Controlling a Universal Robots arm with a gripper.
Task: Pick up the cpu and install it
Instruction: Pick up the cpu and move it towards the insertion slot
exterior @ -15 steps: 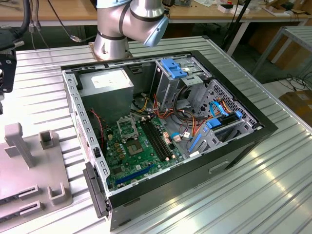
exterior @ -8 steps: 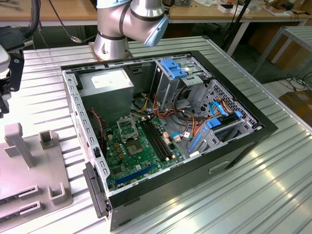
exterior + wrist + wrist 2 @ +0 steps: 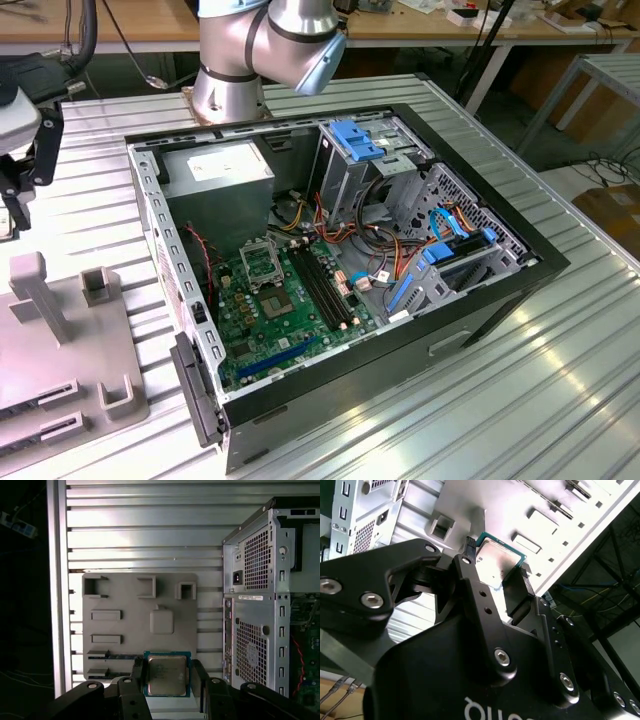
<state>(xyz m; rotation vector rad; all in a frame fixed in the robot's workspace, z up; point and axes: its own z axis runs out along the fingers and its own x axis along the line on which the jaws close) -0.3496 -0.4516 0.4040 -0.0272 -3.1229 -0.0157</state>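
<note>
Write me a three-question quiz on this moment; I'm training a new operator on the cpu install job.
1. True or false: the cpu lies in the motherboard's socket.
2. What flanks the cpu on two opposite sides? A) gripper fingers B) blue drive latches C) red cables
3. In the exterior view, is the computer case open or closed on its upward side?

Key
1. False. The gripper holds it over the grey fixture tray, beside the case.
2. A.
3. Open; the green motherboard is exposed.
</note>
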